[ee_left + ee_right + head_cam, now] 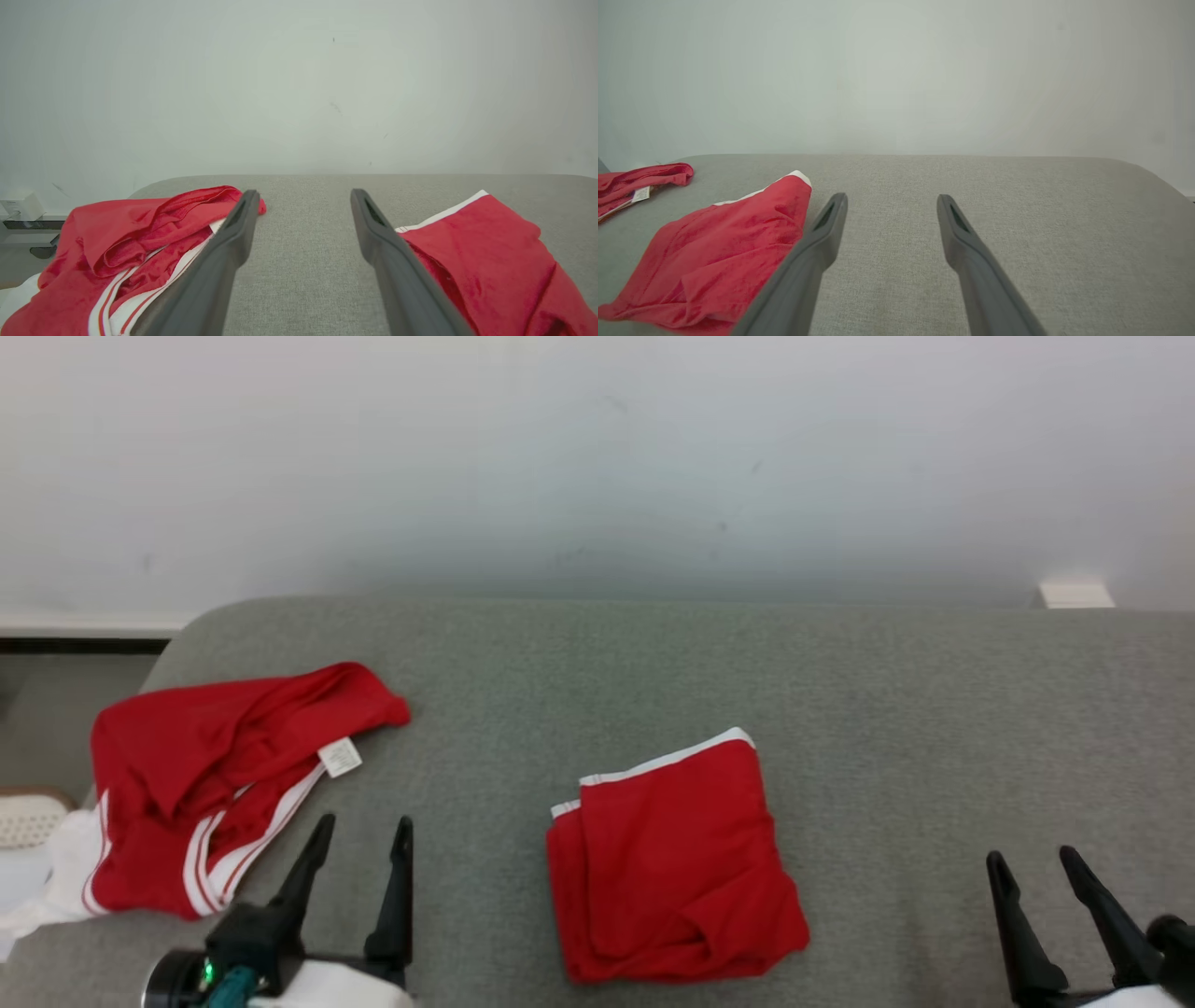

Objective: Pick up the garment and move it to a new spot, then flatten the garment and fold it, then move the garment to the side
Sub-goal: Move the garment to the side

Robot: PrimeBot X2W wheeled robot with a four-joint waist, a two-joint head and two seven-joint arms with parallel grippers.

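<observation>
A folded red garment (672, 863) with a white hem lies in the middle of the grey padded table (887, 709); it also shows as the folded garment (495, 252) at the right of the left wrist view and as the folded garment (724, 261) at the left of the right wrist view. A crumpled red garment (215, 784) with white stripes and a tag lies at the table's left end, seen too as the crumpled garment (126, 247). My left gripper (362, 831) stands open between the two, holding nothing. My right gripper (1032, 861) is open over bare table at the lower right.
A pale wall (597, 467) rises right behind the table. White fabric (56, 868) hangs off the table's left edge beside the crumpled garment. A small white box (1075, 594) sits at the far right by the wall. Bare grey surface (1041, 224) stretches to the right.
</observation>
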